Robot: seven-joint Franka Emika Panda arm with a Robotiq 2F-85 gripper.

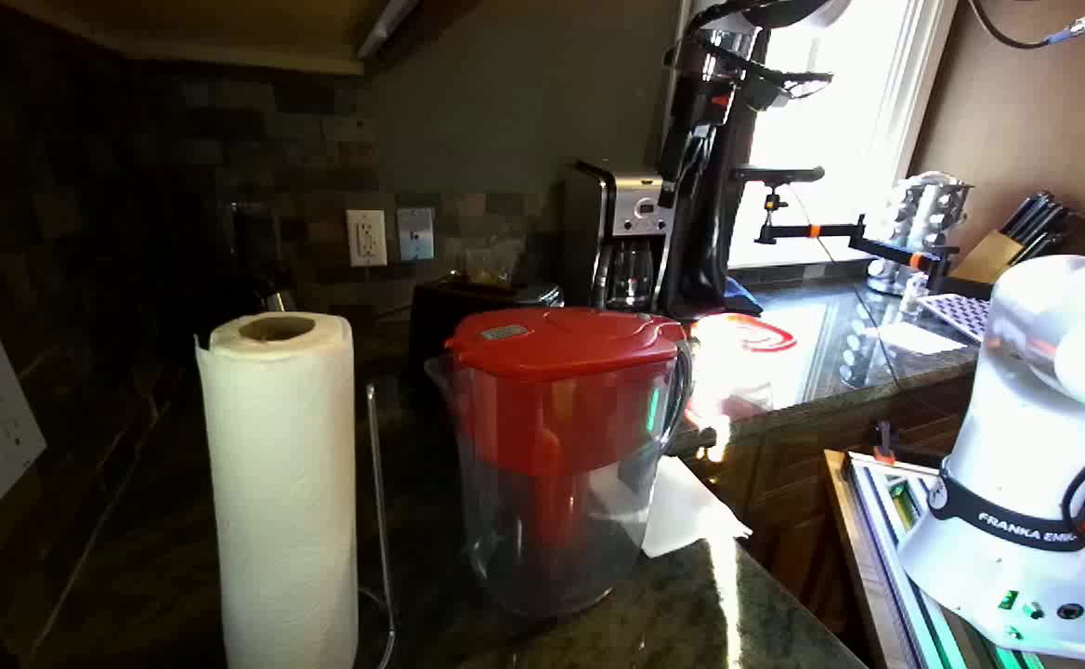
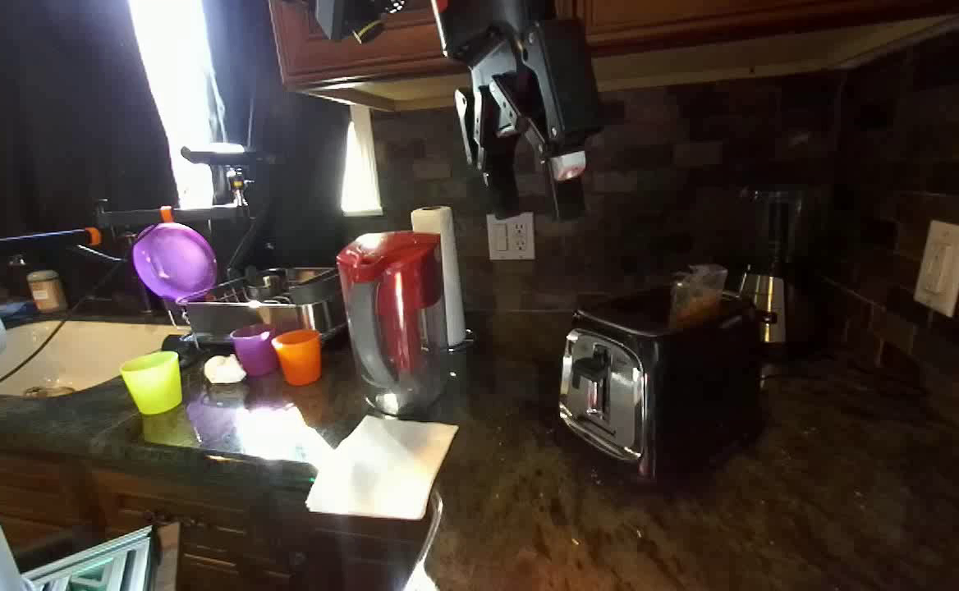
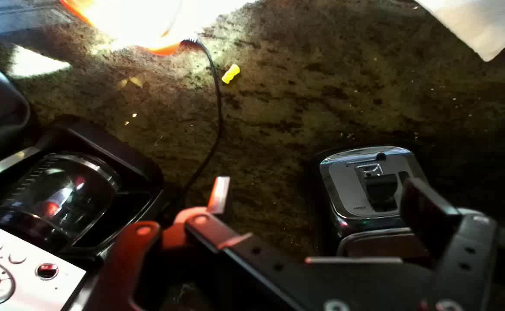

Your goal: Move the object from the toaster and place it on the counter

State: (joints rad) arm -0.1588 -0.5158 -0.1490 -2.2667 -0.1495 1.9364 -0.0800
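Observation:
The toaster [image 2: 603, 394] is black with a silver front and lever. It stands on the dark speckled counter [image 2: 520, 533], and its front shows in the wrist view [image 3: 347, 190]. A clear plastic object [image 2: 697, 297] with orange contents sticks up from the toaster's top; it also shows in an exterior view [image 1: 489, 267] behind the pitcher. In the wrist view the object is hidden. My gripper [image 2: 534, 193] is high above the counter, above the toaster's level and apart from it. Its fingers are spread wide with nothing between them, as the wrist view [image 3: 325, 196] shows.
A red-lidded pitcher [image 1: 561, 427] and a paper towel roll [image 1: 282, 492] stand near the toaster. A coffee maker [image 1: 635, 218] is beside it. A white napkin [image 2: 385, 468] lies at the counter's front edge. Colored cups [image 2: 296, 357] and a yellow piece [image 3: 231, 74] are around.

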